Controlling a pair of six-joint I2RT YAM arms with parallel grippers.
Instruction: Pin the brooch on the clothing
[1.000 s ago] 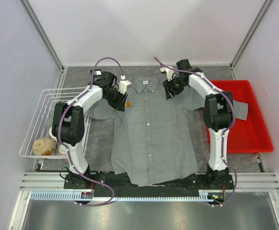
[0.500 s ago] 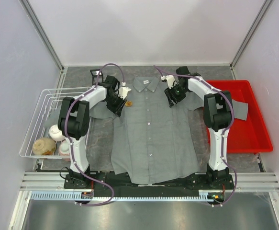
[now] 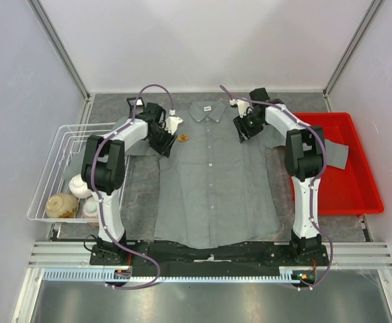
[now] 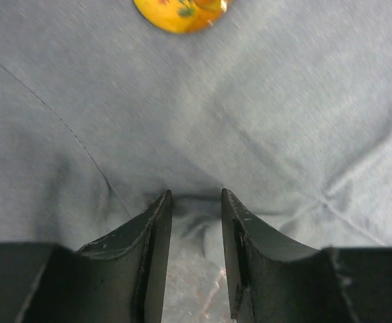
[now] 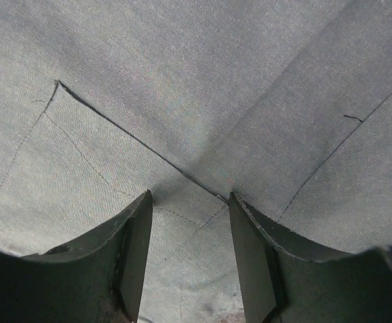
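So, my left gripper [image 4: 196, 196] has its jaws part open near a fold of the shirt [image 3: 212, 188]. My right gripper [image 5: 190, 196] is about half open on the shirt, likely to keep the cloth flat. The brooch [image 4: 182, 10] lies on the shirt, near the left gripper.

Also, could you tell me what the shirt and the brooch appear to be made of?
The grey shirt looks like thin woven cloth with a matte finish: a fine weave, stitched seams and soft creases show. The brooch has a glossy orange-yellow face, perhaps enamel or lacquered metal, judging by its sheen. Only part of it shows, so this is uncertain.
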